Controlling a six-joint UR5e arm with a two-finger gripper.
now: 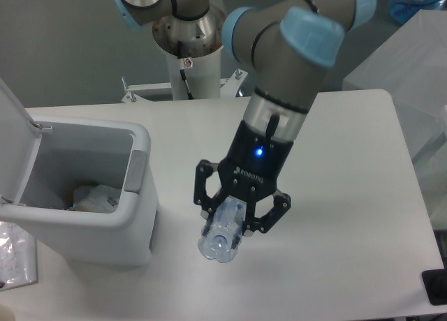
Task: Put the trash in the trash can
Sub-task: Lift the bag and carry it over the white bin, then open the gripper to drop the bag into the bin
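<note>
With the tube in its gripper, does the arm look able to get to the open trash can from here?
Probably yes. The gripper holds the clear tube above the table, the trash can stands open to its left, and nothing sits between them.

Light was even and soft from above; I saw faint shadows on the table (335,195), slight blur throughout.

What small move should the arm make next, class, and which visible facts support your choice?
Probably carry it sideways toward the large white rectangular plastic bin. The pincer is shut on the long clear plastic tube-like package, held above the white table. The bin's lid is open, with a crumpled white wrapper already inside.
</note>
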